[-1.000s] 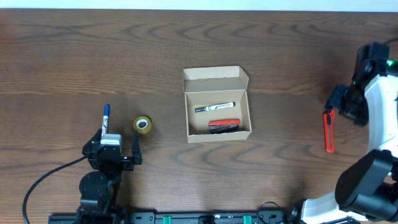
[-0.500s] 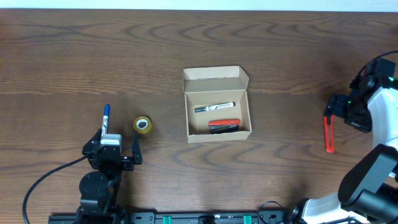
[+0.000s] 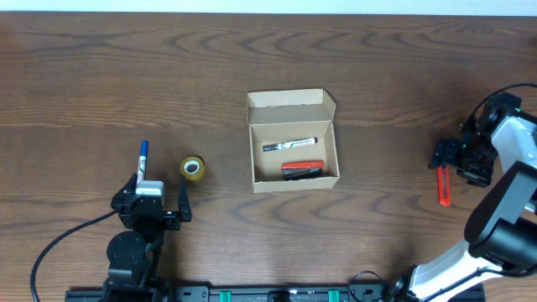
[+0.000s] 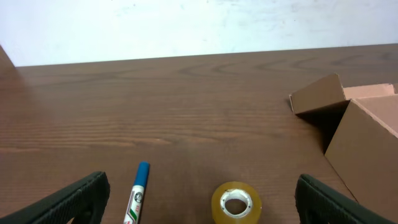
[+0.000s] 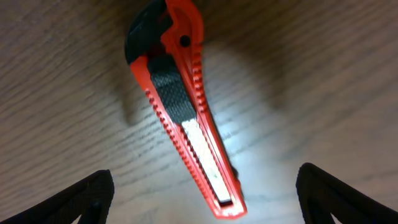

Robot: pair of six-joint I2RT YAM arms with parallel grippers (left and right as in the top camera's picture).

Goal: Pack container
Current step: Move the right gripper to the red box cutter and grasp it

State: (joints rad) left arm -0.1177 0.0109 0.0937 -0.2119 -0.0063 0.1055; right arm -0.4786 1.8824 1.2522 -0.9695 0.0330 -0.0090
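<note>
2 items inside open container; blue marker, tape roll, red cutter unpacked. Left tool, right tool wide, empty.

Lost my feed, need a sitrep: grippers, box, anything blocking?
Left gripper open, in front of tape roll and blue marker. Right gripper open over red box cutter. Container lid open, white marker and red item inside. Nothing blocking it.

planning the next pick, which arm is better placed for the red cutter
Right: the right gripper, open, hovers directly over the cutter; the left gripper sits far off by the tape.
</note>
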